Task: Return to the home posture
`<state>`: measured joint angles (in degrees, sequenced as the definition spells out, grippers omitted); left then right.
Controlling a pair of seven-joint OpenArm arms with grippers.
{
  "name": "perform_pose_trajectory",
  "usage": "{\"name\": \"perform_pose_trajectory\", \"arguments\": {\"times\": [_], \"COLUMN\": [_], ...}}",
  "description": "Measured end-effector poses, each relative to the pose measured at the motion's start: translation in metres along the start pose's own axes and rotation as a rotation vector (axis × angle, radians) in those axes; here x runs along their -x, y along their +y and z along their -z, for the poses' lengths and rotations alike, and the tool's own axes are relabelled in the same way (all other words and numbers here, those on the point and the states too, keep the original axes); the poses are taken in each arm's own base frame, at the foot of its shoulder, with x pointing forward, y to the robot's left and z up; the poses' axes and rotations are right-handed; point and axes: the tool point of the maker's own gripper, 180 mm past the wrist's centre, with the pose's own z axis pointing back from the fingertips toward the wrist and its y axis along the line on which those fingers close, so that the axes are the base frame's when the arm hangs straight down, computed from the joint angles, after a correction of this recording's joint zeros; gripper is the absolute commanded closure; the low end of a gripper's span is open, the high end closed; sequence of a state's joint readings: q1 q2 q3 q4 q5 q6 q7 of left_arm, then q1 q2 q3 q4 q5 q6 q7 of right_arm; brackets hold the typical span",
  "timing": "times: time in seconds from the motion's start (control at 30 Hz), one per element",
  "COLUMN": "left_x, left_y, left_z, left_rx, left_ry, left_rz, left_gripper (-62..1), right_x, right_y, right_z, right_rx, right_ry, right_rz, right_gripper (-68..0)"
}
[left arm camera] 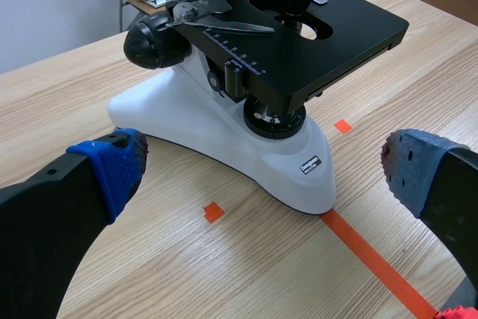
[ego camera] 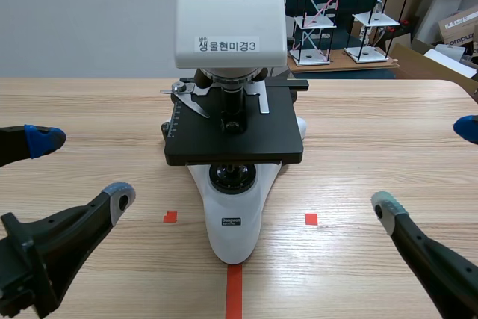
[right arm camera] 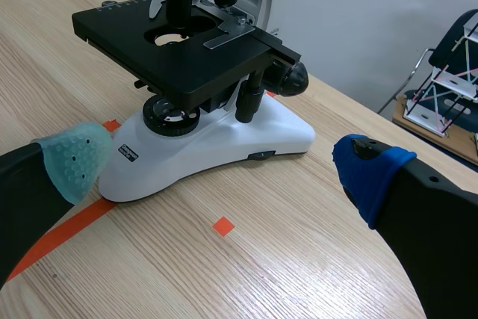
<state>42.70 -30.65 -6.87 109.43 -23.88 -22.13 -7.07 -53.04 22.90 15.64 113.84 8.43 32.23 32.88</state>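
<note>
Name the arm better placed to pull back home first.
Probably right: the right claw and left claw are both open and empty, but the right stands farther from the microscope.

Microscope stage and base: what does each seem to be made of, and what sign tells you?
Stage: likely metal with a matt black coating; thin, flat, crisp edges. Base: glossy white, painted metal or moulded plastic, cannot tell; smooth rounded form, soft highlights.

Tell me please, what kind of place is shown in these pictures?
Probably a laboratory or school workroom: a microscope stands on a wooden table, with small model towers and cardboard boxes behind it.
</note>
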Motion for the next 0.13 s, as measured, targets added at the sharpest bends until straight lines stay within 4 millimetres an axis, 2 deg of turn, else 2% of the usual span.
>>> {"name": "perform_pose_trajectory", "arguments": {"times": [0.13], "left_x": [0.0], "left_y": [0.0], "left_z": [0.0], "left_rx": [0.0], "left_ry": [0.0], "left_rz": [0.0], "left_gripper": [-62.3], "right_x": [0.0], "right_y": [0.0], "right_z": [0.0], "right_rx": [0.0], "right_ry": [0.0], "right_rz": [0.0], "right_gripper": [-67.9]}}
